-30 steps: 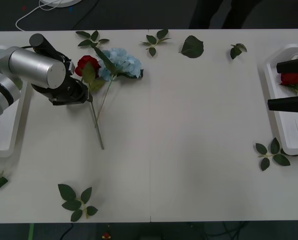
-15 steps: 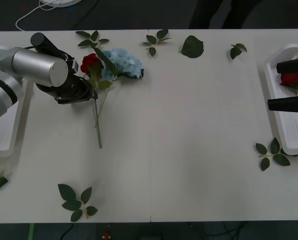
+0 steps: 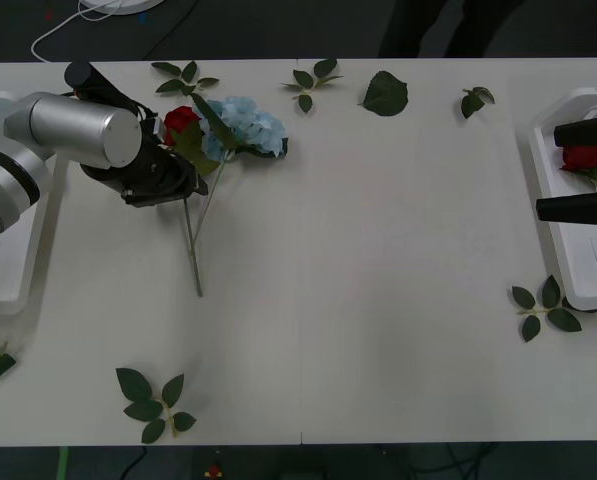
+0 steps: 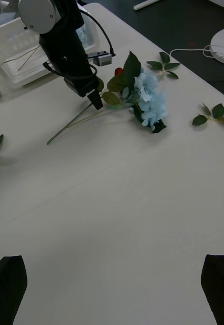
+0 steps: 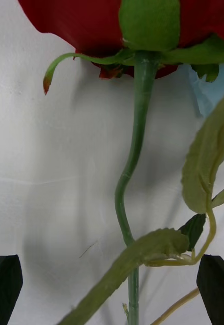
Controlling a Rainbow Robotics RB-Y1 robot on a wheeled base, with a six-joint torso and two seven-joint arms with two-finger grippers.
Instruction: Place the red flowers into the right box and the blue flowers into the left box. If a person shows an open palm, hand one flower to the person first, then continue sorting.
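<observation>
Loose leaf sprigs [image 3: 312,82] are lying along the far table [image 3: 378,300] edge w/ more near the front. Left gripper [image 5: 112,292] is sitting at the red rose [image 3: 179,120] stem, blue flower [image 3: 246,125] touching beside it; fingers wide apart, stem running btwn them, nothing clamped. Left wrist cam is showing the bloom underside close up. Right gripper [image 3: 578,170] is hovering open over the right box [image 3: 578,270], which is holding one red rose [image 3: 586,156]. Left box [image 3: 8,270] is sitting behind the left arm, contents unclear.

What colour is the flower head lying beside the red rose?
Pale blue flower head, clearest in the right wrist view.
</observation>
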